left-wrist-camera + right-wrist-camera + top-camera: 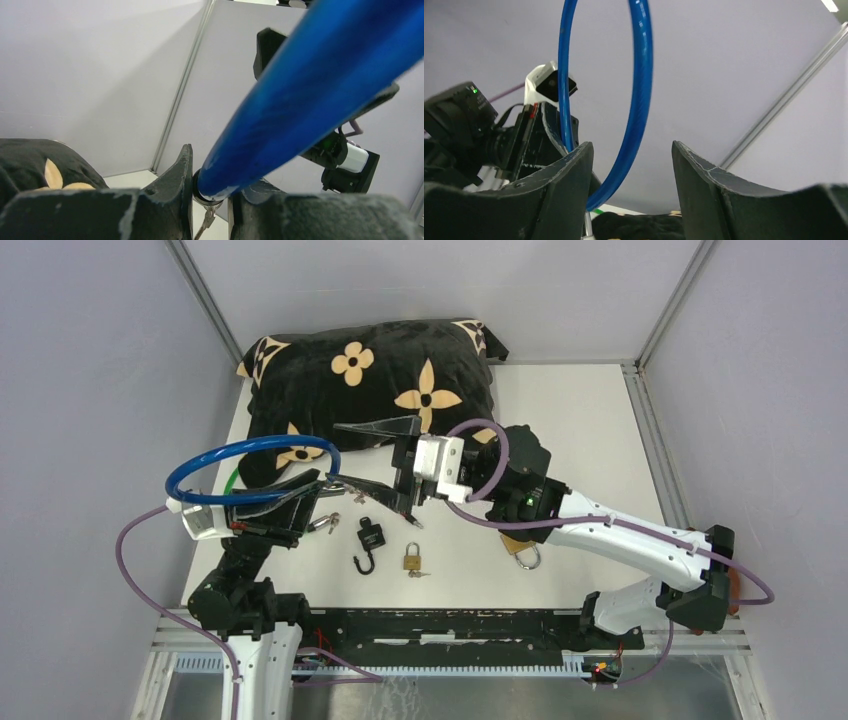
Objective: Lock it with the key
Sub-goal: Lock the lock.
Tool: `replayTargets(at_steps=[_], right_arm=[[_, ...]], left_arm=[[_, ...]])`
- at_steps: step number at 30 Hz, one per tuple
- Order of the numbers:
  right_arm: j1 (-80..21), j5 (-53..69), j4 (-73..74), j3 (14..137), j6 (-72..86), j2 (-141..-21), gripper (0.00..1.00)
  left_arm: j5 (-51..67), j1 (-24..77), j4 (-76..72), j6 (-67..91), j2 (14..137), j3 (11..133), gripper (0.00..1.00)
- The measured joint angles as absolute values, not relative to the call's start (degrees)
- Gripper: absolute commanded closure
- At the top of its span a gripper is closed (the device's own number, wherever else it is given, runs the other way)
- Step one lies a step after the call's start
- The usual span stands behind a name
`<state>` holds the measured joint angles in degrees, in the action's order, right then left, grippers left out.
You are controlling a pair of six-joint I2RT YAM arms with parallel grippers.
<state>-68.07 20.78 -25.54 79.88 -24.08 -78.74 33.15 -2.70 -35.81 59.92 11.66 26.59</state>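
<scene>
Lab robot cell; grey panel walls, aluminium posts, white table.

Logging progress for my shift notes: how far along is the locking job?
Done: the left gripper is shut on the blue cable lock, holding it up. In hand: the right gripper, fingers open, straddles the loop's end. Left: the keys dangling under the lock are ungripped, so taking and turning a key is not yet done.
</scene>
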Motion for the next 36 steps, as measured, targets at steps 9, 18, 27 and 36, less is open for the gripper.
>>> replayTargets(at_steps=[9,18,27,36], right_arm=[[-67.4,22.9,-18.4,85.9,-12.8,-83.5,0.95],[-66.9,26.3,-15.7,89.9,-7.7,-86.8,0.96],[-65.6,28.7,-8.1,89.3,-7.3,-86.8,0.22],[-61.1,34.1,6.8,91.1,-9.3,-85.3,0.27]], left_arm=[[33.5,-2.7,-37.3,59.9,11.4,26.4,0.98],[32.5,-2.9,-38.3,59.5,11.4,25.7,0.98],[32.8,-2.8,-40.6,59.5,10.9,25.4,0.98],[33.2,-2.8,-42.2,59.5,10.5,25.4,0.98]])
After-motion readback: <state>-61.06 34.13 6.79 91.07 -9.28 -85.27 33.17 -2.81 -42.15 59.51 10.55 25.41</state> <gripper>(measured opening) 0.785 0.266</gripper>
